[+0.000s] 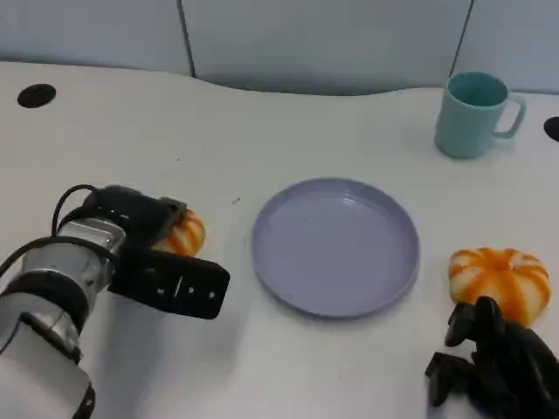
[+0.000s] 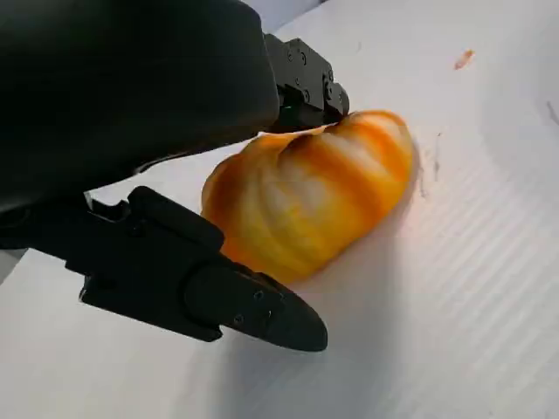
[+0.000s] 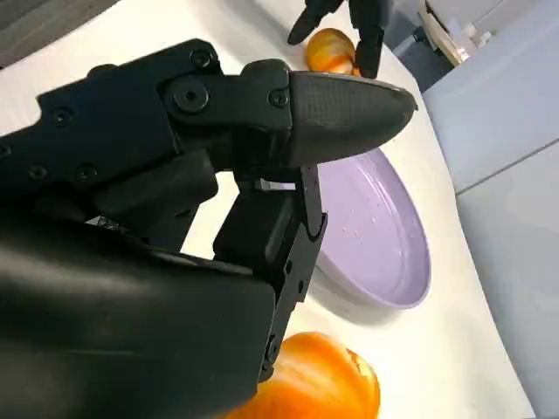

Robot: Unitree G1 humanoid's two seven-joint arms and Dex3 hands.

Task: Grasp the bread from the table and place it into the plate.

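Note:
A round orange-and-white bread lies on the white table left of the lilac plate. My left hand straddles it: fingers touch its far side, and the thumb lies along its near side. In the left wrist view this bread still rests on the table. A second bread lies right of the plate, with my right hand just in front of it, fingers closed and holding nothing. The right wrist view shows that bread beside the fingers, and the plate beyond.
A teal mug stands at the back right, well behind the plate. Dark round holes sit in the tabletop at the far left and far right edge. A pale wall runs along the back of the table.

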